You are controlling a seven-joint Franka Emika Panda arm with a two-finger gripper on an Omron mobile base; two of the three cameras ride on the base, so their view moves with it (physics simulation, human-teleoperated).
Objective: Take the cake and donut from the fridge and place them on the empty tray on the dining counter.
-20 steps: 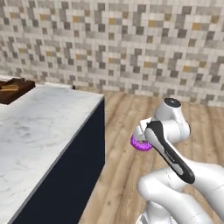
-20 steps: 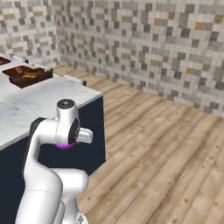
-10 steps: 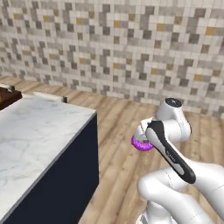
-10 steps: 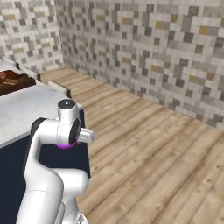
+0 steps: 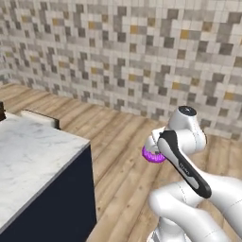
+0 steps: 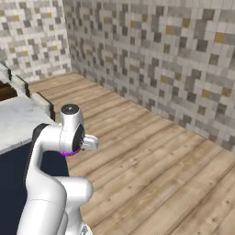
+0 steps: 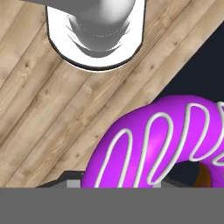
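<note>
The donut (image 5: 152, 155) with purple-magenta icing hangs in the air against the hand, over the wooden floor, with my gripper (image 5: 154, 150) shut on it. The right base view shows the donut (image 6: 69, 153) peeking out under the folded arm. In the hand view the donut (image 7: 162, 141), with white icing lines, is very close and hides the fingertips. The dining counter (image 5: 29, 163), marble on a navy base, lies to the left of the arm. A dark brown tray edge (image 6: 5, 91) sits at the far left on the counter (image 6: 18, 120); which tray it is I cannot tell. Cake and fridge are out of view.
A mosaic-tiled wall (image 5: 142, 56) closes off the room ahead and meets a side wall (image 6: 32, 36) in a corner. Wooden floor (image 6: 160, 170) stretches between the counter and the walls. A pale block (image 5: 40, 118) stands at the counter's far end.
The whole picture has shifted, so the base has moved: the counter and trays have slid off to the left. The arm keeps its folded pose, still holding the donut.
</note>
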